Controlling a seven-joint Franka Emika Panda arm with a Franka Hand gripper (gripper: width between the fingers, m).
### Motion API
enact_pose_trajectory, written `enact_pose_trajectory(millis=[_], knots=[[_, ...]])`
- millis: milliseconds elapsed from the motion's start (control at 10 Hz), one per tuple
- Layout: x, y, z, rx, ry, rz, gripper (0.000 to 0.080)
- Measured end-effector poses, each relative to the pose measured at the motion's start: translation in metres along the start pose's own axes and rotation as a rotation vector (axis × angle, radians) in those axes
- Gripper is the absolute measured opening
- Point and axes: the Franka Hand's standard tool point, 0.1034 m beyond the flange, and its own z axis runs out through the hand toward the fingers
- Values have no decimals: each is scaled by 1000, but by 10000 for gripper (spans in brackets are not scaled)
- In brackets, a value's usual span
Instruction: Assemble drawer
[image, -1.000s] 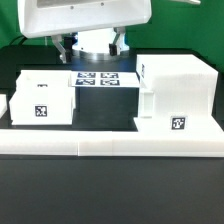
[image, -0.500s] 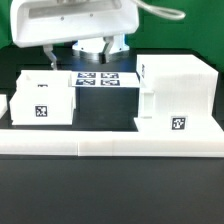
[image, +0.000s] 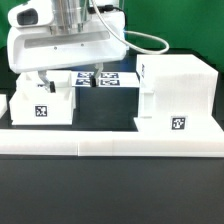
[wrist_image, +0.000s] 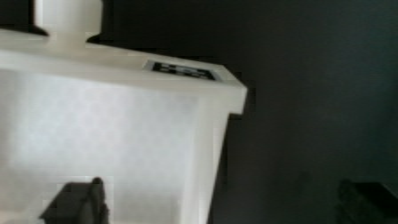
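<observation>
Two dark fingertips (wrist_image: 75, 200) of the gripper (wrist_image: 222, 203) stand spread wide, pinching nothing, over the edge of a tray box (image: 42, 108). The marker board (image: 108, 78) lies behind it. The housing (image: 178, 95) stands toward the exterior view's right, behind the rail (image: 110, 142).

This is looking like a robot lab: an arm (image: 70, 45) is hanging over a black table (image: 110, 190), and printed tags (image: 178, 124) are marking the drawer (image: 182, 85).
</observation>
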Motion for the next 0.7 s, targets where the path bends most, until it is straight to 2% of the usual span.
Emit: enact_pose_trajectory(millis=[400,700], knots=[[-9,4,26,-15,-10,11,649],[-10,5,32,-21,-9,37,649]])
